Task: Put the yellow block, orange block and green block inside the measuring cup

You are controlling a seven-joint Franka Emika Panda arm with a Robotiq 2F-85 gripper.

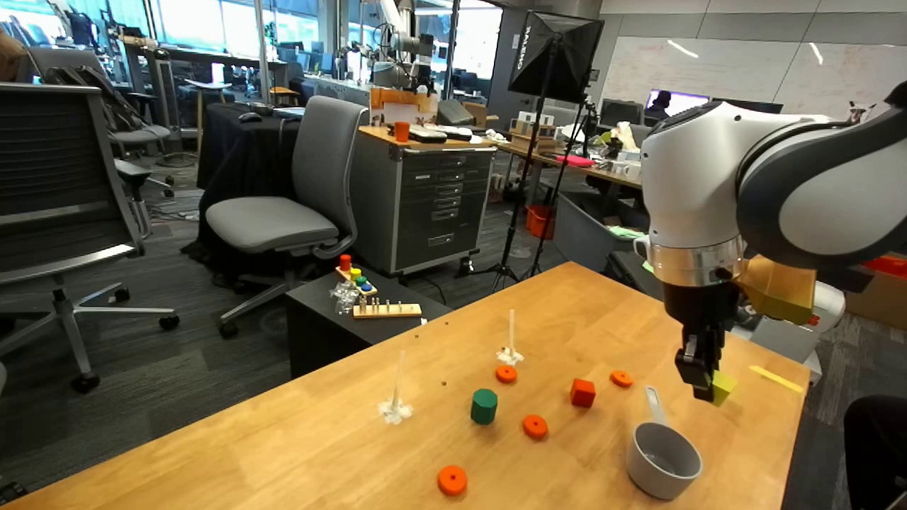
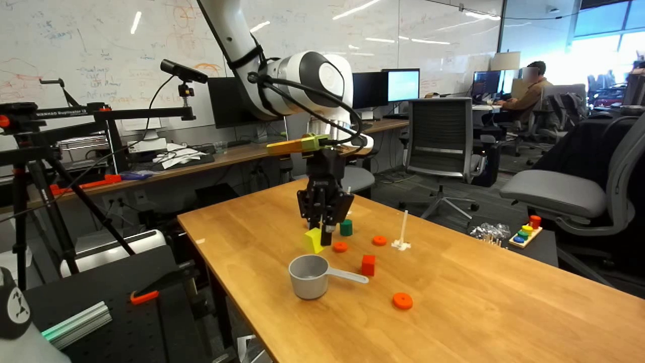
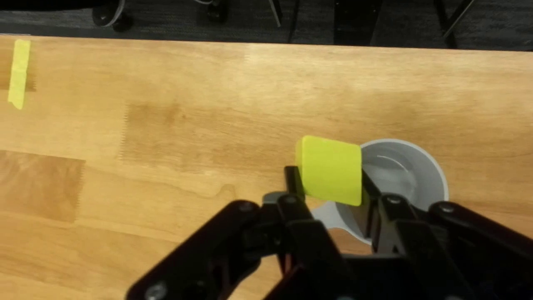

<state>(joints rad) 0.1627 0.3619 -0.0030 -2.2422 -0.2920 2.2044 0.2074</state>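
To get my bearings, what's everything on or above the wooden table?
wooden table: 1, tan, underneath
measuring cup: 1, grey, on table
orange block: 1, red-orange, near measuring cup
holed discs: 4, orange, on table
green block: 1, green, among holed discs
upright sticks: 2, whitish, on table
tape strip: 1, yellow, near table edge
yellow block: 1, yellow, above table
claw: 1, black, gripping yellow block
arm: 1, white and grey, above claw
attachment: 1, amber, on arm
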